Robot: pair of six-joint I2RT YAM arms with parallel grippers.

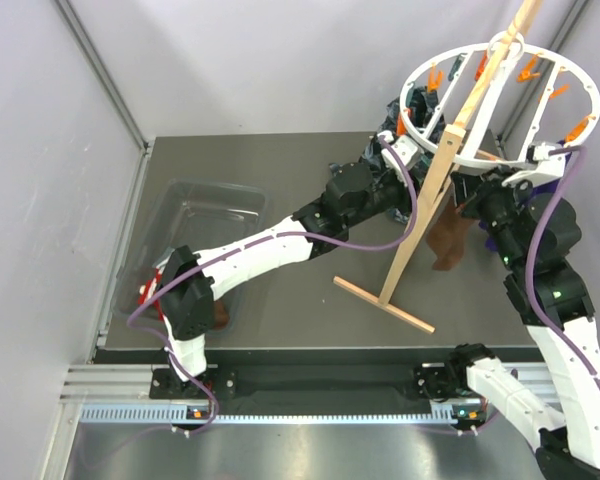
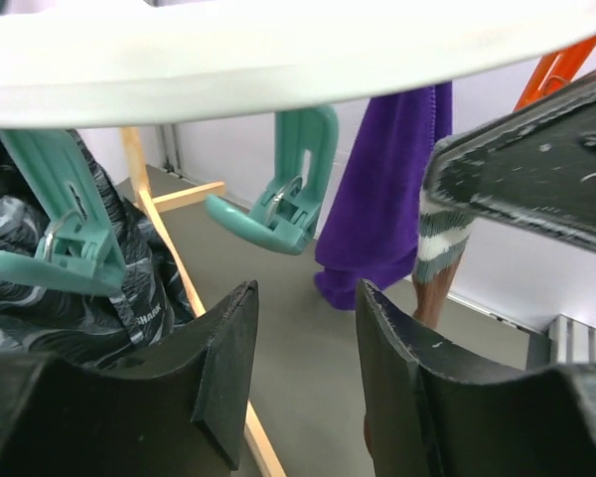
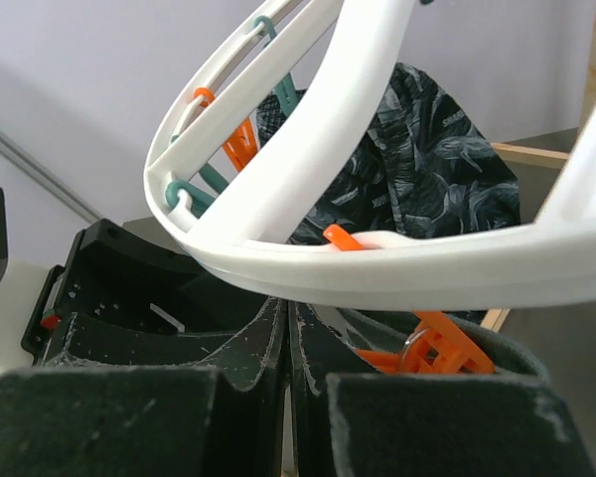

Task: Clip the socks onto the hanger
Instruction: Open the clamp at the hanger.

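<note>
Top external view: the hanger [image 1: 412,92], a white ring with orange and teal clips, sits at the table's [image 1: 270,165] far right on a slanted wooden pole [image 1: 430,200]. The left arm stretches diagonally across the table, with the left gripper [image 1: 405,135] under the near-left part of the ring; its opening cannot be read here. The right gripper [image 1: 478,205] sits just below the ring's near edge, with the brown sock [image 1: 448,242] hanging directly beside it, clear of the table. A red sock [image 1: 150,293] lies in the near corner of a clear bin [image 1: 210,185] at the far left, well apart from the hanger. Left wrist view: the left gripper [image 2: 305,373] stands part open with a clear gap between its fingers, and it is holding nothing. The ring passes overhead and a teal clip [image 2: 278,204] hangs just above the gap. Beyond are a purple sock [image 2: 387,179] and, at left, a dark patterned cloth [image 2: 119,288]. At right the right gripper [image 2: 536,169] shows as a dark bar, and the brown sock's striped cuff [image 2: 440,243] comes out from right under it. Right wrist view: the right gripper [image 3: 289,383] has its fingers pressed together with only a slit between them. The grip point itself is hidden. The ring crosses just above, and an orange clip [image 3: 427,350] lies just beside the right-hand finger, with the patterned cloth [image 3: 427,169] behind.
</note>
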